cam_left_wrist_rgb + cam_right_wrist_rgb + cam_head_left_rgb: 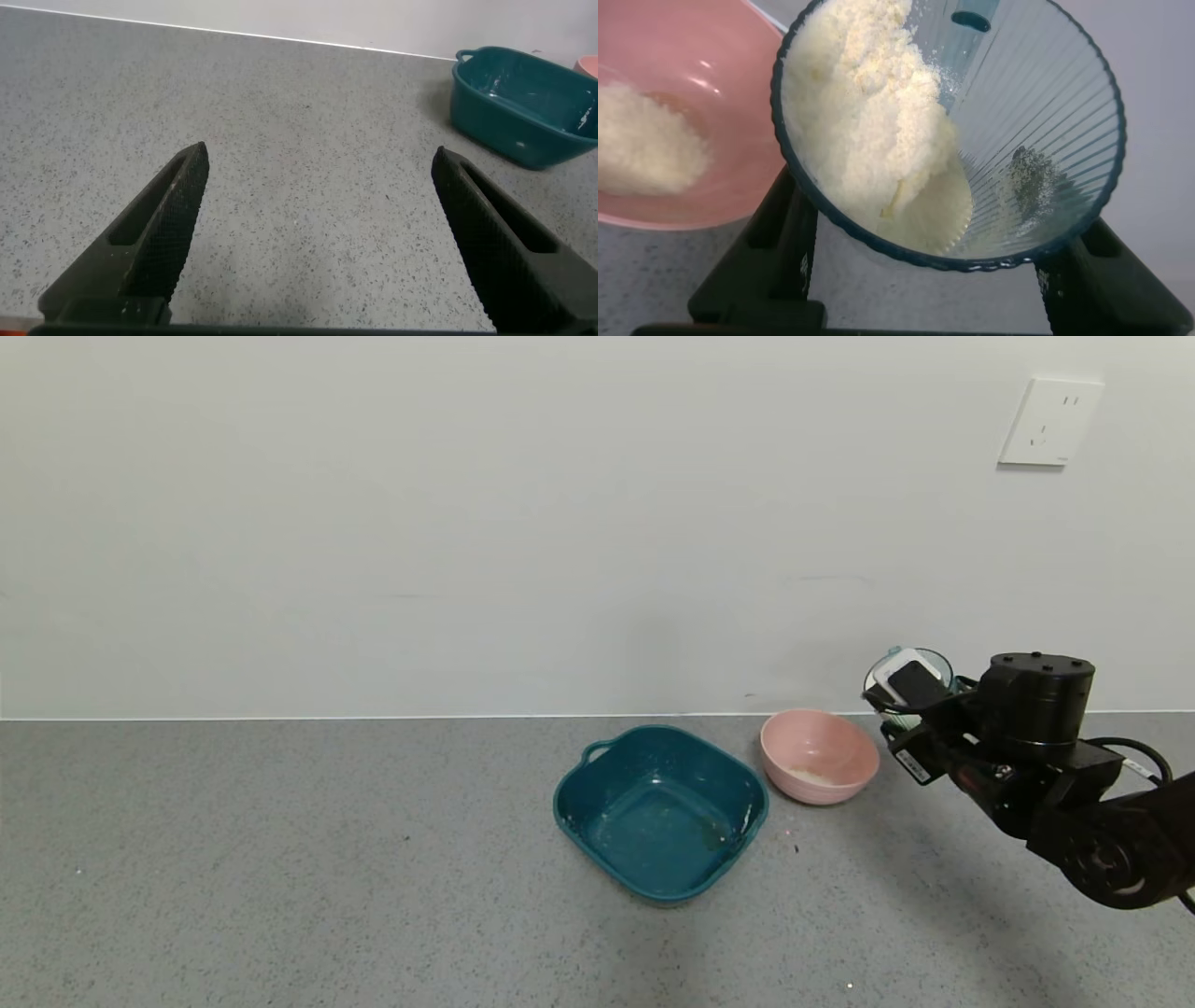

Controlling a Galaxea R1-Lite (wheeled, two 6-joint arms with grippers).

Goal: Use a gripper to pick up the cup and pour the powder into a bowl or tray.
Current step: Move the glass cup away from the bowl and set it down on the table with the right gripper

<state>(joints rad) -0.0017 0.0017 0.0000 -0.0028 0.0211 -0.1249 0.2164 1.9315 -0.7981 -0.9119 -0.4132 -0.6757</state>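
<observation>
Head view: right tool (904, 702) holds the cup (910, 683) tipped just beside the pink bowl (819, 755).

Seen from the right wrist, the tool's fingers (771, 247) pinch the ribbed cup (1036, 140) from both sides, its mouth turned toward the bowl (738, 84); powder (873, 112) is heaped against the cup's lower wall near the rim, and a small white heap (640, 140) already lies in the bowl. On the grey counter (280, 859) the bowl sits next to the dark teal tray (659, 809), on its right, the two close together. The left tool (318, 187) hangs over bare counter well to the left of the tray (523, 105), its fingers (168, 210) spread wide with nothing between them.
</observation>
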